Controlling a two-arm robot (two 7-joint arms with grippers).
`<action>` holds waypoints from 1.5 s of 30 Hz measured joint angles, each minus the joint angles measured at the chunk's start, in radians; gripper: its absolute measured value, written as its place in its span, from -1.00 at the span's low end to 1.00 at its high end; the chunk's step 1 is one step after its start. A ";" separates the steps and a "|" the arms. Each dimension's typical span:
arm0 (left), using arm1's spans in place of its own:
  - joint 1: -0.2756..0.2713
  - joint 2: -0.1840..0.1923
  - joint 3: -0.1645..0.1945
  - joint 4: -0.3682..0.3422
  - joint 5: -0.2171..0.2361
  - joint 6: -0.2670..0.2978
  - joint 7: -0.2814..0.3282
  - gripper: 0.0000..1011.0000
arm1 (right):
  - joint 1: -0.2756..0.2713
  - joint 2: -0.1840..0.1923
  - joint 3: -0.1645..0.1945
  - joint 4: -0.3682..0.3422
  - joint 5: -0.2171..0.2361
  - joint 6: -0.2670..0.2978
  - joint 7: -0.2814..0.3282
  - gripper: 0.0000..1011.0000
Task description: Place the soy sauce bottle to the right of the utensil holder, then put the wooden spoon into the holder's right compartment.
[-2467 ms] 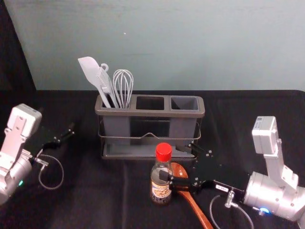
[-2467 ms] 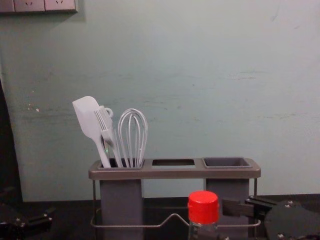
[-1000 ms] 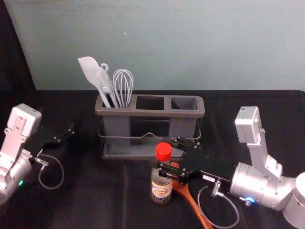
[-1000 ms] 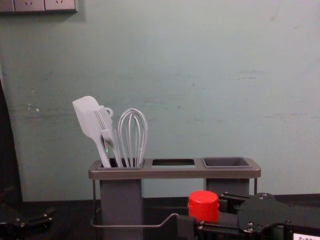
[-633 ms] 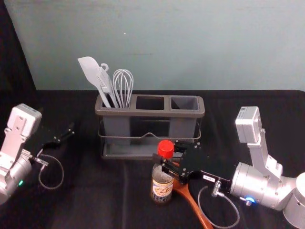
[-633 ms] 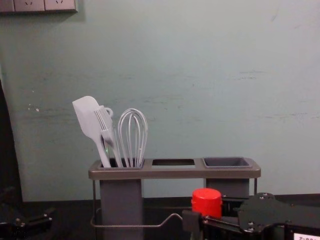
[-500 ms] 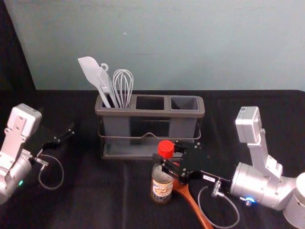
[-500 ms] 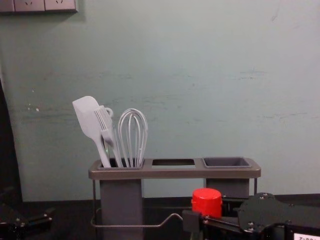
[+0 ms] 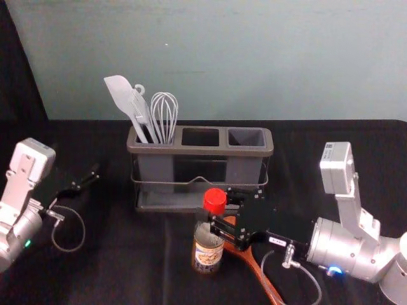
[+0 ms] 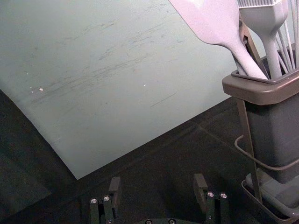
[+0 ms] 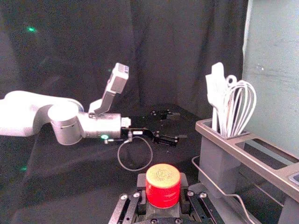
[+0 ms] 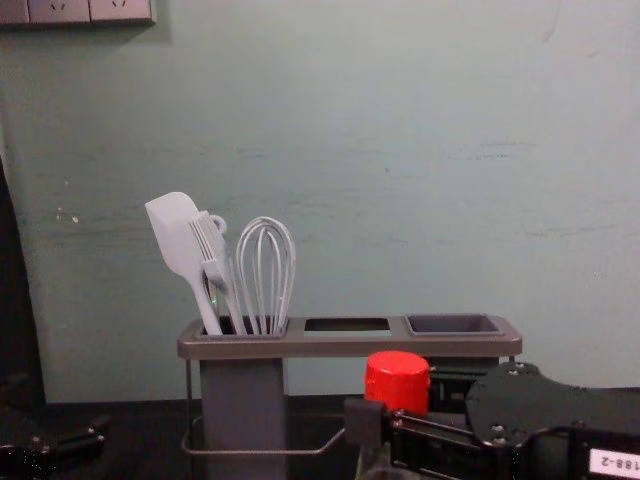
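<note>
Bottle (image 9: 208, 255) nearly upright, cap (image 9: 215, 201) up

Head view high, downward; chest lower, level, nearer; left wrist forward, right wrist leftward; utensil holder (image 9: 200, 151) in all.

Site, as I log it from my remote seat: a robotics lab or test bay, by its look. Items: scuffed grey-green wall (image 12: 400, 180); wall sockets (image 12: 60, 10); black curtain (image 11: 159, 56); black cloth (image 9: 127, 267), spread flat; left robot arm (image 9: 18, 232), right robot arm (image 9: 348, 249), both silvery.
</note>
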 joint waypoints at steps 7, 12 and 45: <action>0.000 0.000 0.000 0.000 0.000 0.000 0.000 1.00 | -0.049 0.046 0.021 -0.083 0.009 0.029 -0.039 -0.24; 0.000 0.000 0.000 0.000 0.000 0.000 0.000 1.00 | -0.130 0.107 0.076 -0.153 0.032 0.039 -0.083 -0.24; 0.000 0.000 0.000 0.000 0.000 0.000 0.000 1.00 | -0.448 0.224 0.436 -0.210 0.133 -0.054 -0.141 -0.24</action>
